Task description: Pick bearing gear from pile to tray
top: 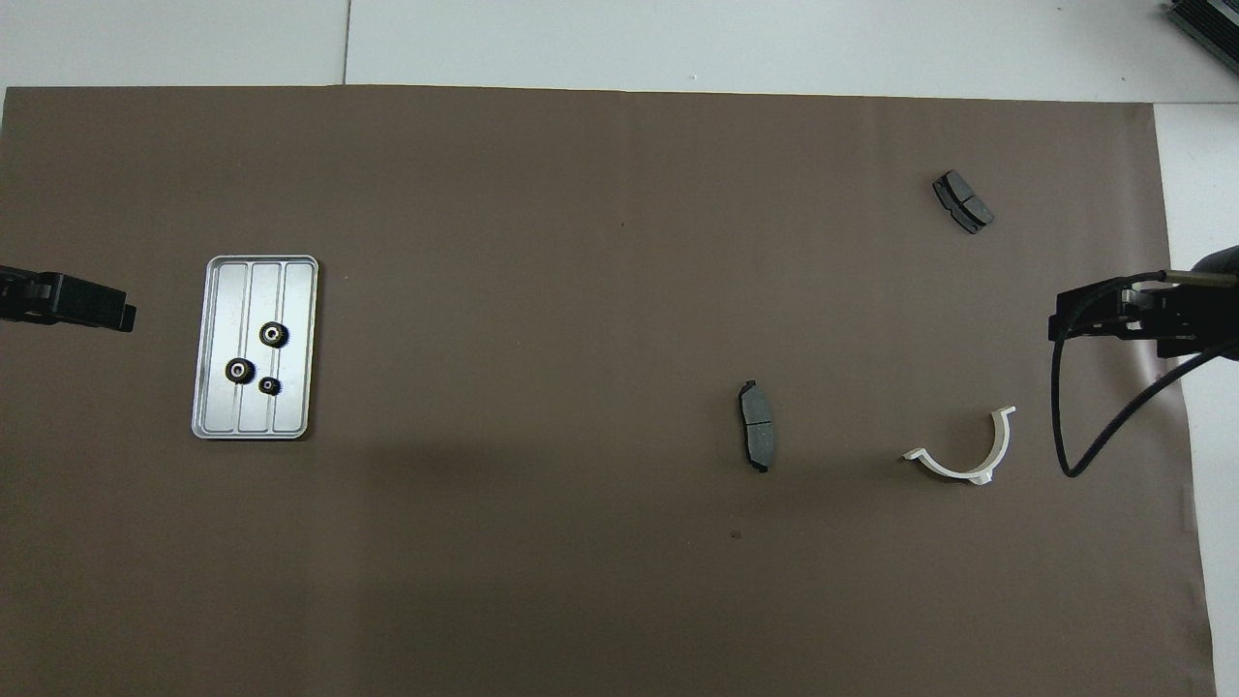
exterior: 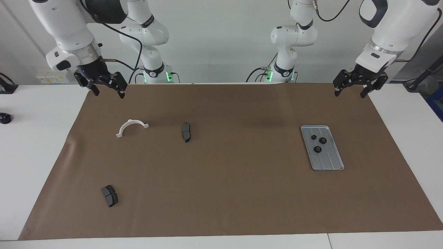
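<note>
Both arms are parked up in the air over the two ends of the mat, doing nothing. The left gripper point(exterior: 350, 88) hangs by the middle of the brown mat's side at its own end, jaws spread wide, nothing in them. The right gripper point(exterior: 108, 89) hangs by the middle of the mat's side at its end, also wide and empty.

Starting close to the left gripper: the tray point(exterior: 330, 162) lies flat on the mat, below it and a bit more toward the mat's middle, well apart from it. All 3 gears point(exterior: 317, 149) sit inside the tray, bunched in the half nearer the robots, close together but not touching.

Over by the right gripper: the white half-ring bracket point(exterior: 131, 126) is the closest part, lying on the mat just out from under it. 1 brake pad point(exterior: 186, 132) is beside the bracket, more toward the mat's middle. The other brake pad point(exterior: 109, 195) is way out, farthest from the robots of everything here.
</note>
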